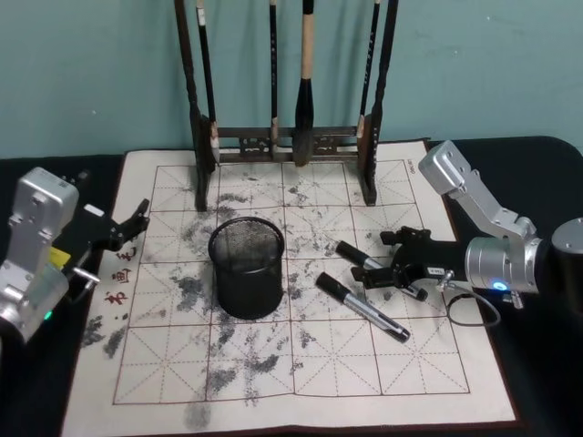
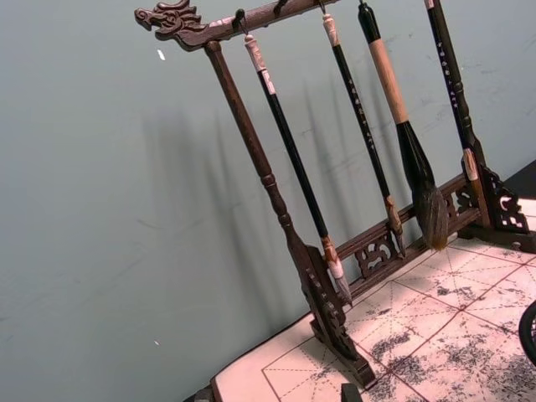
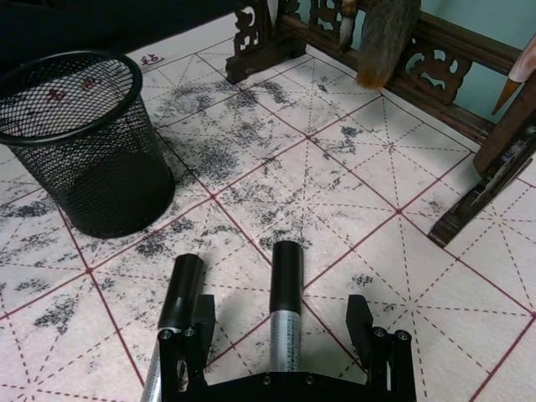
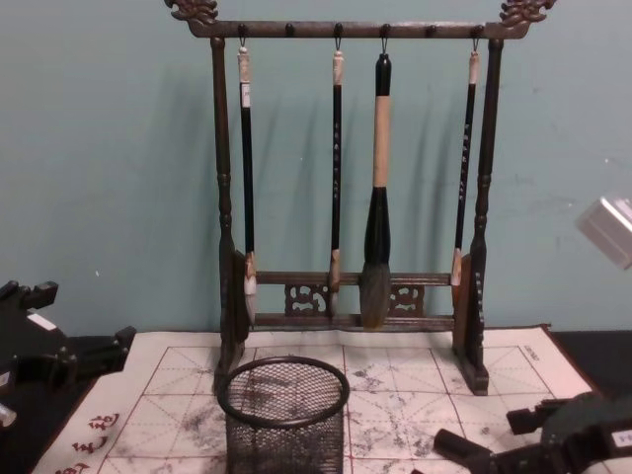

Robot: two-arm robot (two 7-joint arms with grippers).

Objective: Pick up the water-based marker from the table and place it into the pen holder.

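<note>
Straddling the black-capped, silver-barrelled cylindrical water-based marker (image 3: 286, 289), the right gripper (image 3: 276, 322) stands with its jaws wide, and neither pad is seen to touch the barrel. The marker lies flat to the right of the round black wire-mesh pen holder (image 1: 246, 267), apart from it.

Risks noted:
- A second marker of the same make (image 3: 181, 289) lies just beside one finger, on the holder's side. Closing could catch it, pinch both, or send it rolling.
- The barrels are smooth and round. An off-centre pinch would likely let the marker pivot and droop.
- The holder looks light, being open mesh under a solid rim. A tilted marker striking that rim could shove or tip it.

The pale, ink-stained, red-gridded mat (image 1: 301, 382) appears soft and flat. A tall dark carved wooden brush rack (image 1: 282, 141) stands behind the holder. The left gripper (image 1: 138, 223) is parked left of the holder with its fingers parted, holding nothing.
</note>
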